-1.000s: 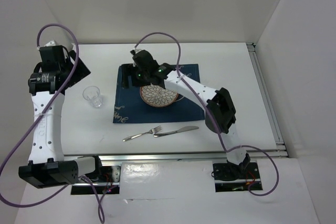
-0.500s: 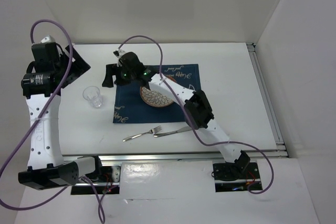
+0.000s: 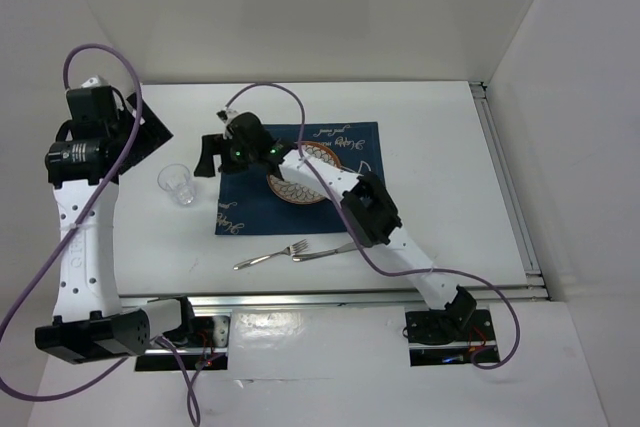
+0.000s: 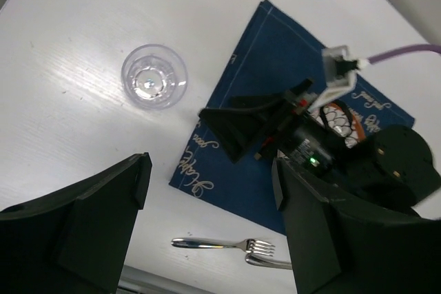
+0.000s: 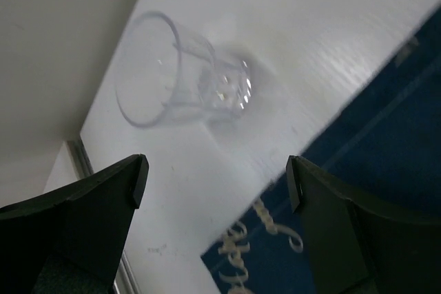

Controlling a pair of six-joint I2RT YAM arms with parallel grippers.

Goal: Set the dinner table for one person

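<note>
My right fingers [image 5: 344,239] are spread wide near the glass [image 5: 172,74] on the left side of the tabletop [image 3: 440,137], my left fingers [image 4: 83,232] apart above; closing in off-centre, I could knock it over.

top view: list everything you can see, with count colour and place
dinner table: one, white, fills the workspace
placemat: one, navy with white script, middle of the table
plate: one, patterned with an orange rim, on the placemat
glass: one, clear, upright, left of the placemat
fork: one, silver, near edge, in front of the placemat
knife: one, silver, just right of the fork
left end effector: one, black, open, raised over the table's left side
right end effector: one, black, open, at the placemat's left edge, facing the glass
</note>
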